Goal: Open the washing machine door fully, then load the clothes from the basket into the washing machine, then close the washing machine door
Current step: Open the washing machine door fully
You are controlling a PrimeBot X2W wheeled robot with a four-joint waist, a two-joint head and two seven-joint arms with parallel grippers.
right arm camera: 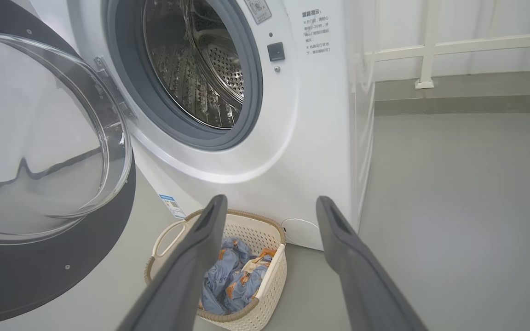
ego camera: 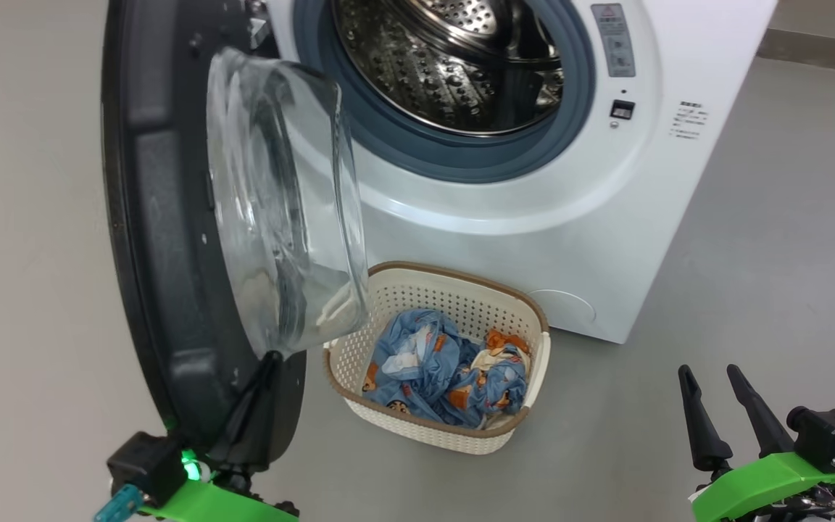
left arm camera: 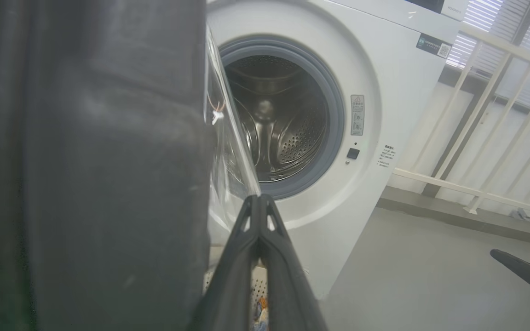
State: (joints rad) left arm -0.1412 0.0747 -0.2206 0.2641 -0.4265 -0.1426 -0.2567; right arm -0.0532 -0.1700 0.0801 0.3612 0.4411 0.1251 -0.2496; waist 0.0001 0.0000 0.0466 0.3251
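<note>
Door (ego camera: 164, 217) beside left gripper (ego camera: 268, 357); basket (ego camera: 425, 433) just right.

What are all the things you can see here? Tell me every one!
washing machine: one, white, ahead on the floor
washing machine door: one, black rim, clear glass bowl, open, left
drum: one, shiny steel, inside the machine
basket: one, cream, brown rim, on the floor before the machine
clothes: one bundle, blue with orange patches, in the basket
railing: one, white, beside the machine
left gripper: one, dark, shut, by the door's lower edge
right gripper: one, dark, open, lower right, empty
</note>
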